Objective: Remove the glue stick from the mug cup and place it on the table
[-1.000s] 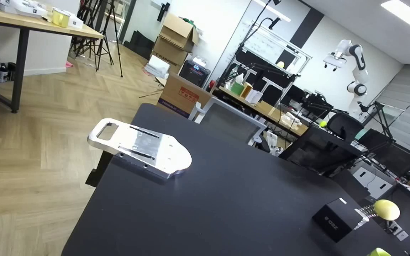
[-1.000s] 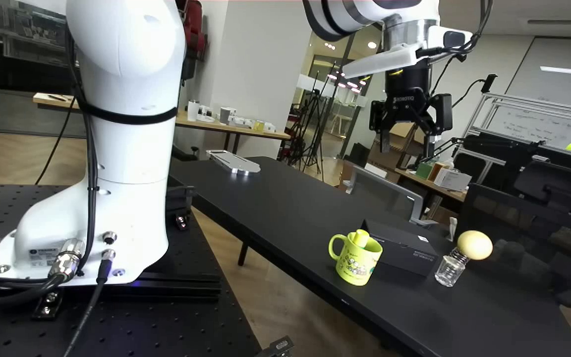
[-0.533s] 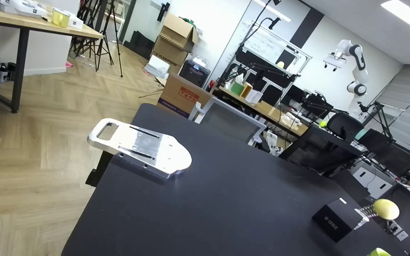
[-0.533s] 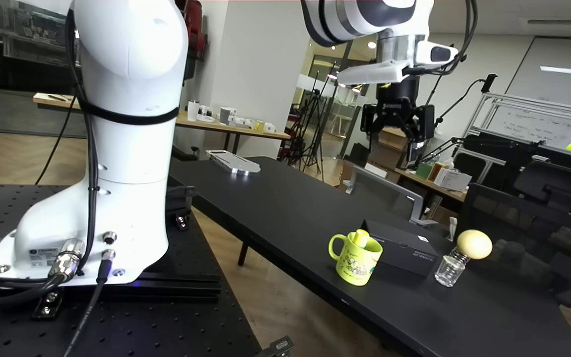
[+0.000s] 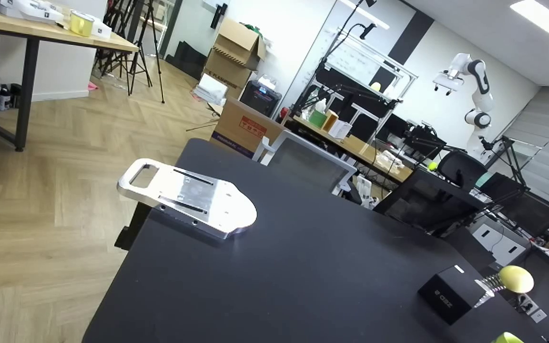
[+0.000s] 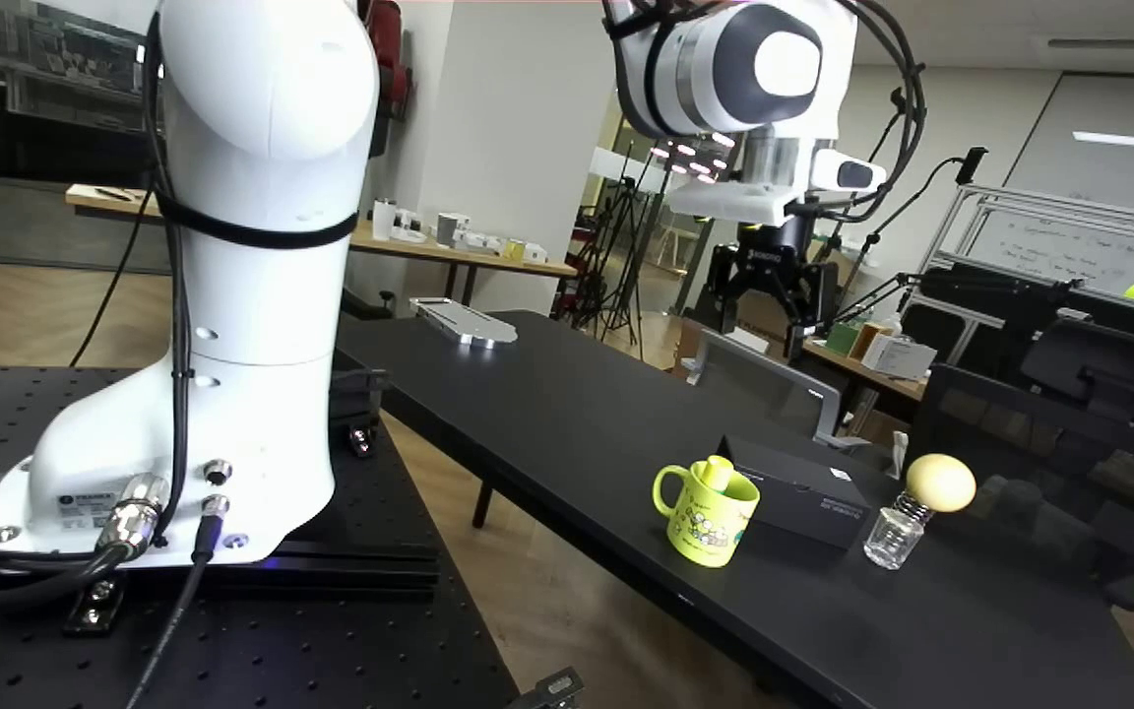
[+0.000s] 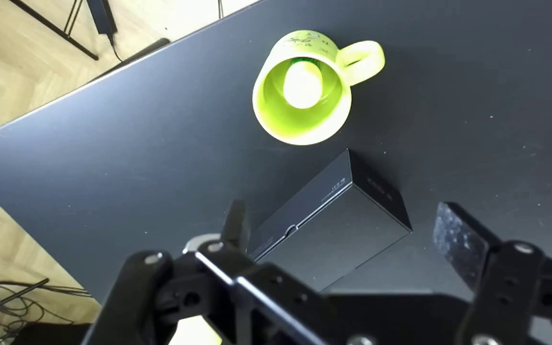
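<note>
The yellow-green glue stick (image 6: 717, 475) stands inside the yellow-green mug (image 6: 703, 527), its top above the rim. In the wrist view the glue stick (image 7: 303, 85) leans near the far inner wall of the mug (image 7: 300, 138), its end overexposed. An exterior view shows only a sliver of the mug (image 5: 508, 338). The mug stands on the black table (image 6: 567, 423), near its edge. My gripper (image 6: 760, 333) is open and empty, pointing down, well above the table and higher than the mug. In the wrist view its open fingers (image 7: 340, 215) appear over the black box, apart from the mug.
The black box (image 6: 793, 492) stands close beside the mug. Beyond it is a clear jar (image 6: 892, 537) with a spring and a round yellow ball (image 6: 941, 483). A silver metal plate (image 5: 188, 197) lies at the table's far end. A chair back (image 6: 769, 379) rises behind the table.
My gripper has come down and shifted slightly left in an exterior view, staying open. A dark part now shows at the right edge of an exterior view. The mug and glue stick have not moved.
</note>
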Controlling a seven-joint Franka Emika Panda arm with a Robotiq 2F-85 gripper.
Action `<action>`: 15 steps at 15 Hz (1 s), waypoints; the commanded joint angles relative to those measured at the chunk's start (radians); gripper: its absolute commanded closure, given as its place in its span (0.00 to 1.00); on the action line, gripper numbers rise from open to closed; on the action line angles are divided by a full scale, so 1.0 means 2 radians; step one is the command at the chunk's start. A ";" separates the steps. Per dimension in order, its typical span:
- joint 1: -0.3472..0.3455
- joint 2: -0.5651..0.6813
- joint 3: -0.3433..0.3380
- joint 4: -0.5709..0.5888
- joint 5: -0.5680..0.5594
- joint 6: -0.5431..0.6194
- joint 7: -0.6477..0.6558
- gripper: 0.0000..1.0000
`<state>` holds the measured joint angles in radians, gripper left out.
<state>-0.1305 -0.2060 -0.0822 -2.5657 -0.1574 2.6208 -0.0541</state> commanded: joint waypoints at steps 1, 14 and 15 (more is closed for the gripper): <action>-0.004 0.055 0.002 0.031 -0.013 0.004 0.024 0.00; 0.003 0.169 -0.017 0.047 -0.012 0.021 0.033 0.00; 0.003 0.175 -0.019 0.047 -0.012 0.025 0.033 0.00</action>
<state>-0.1340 0.0974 -0.1049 -2.4950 -0.1762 2.6571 -0.0212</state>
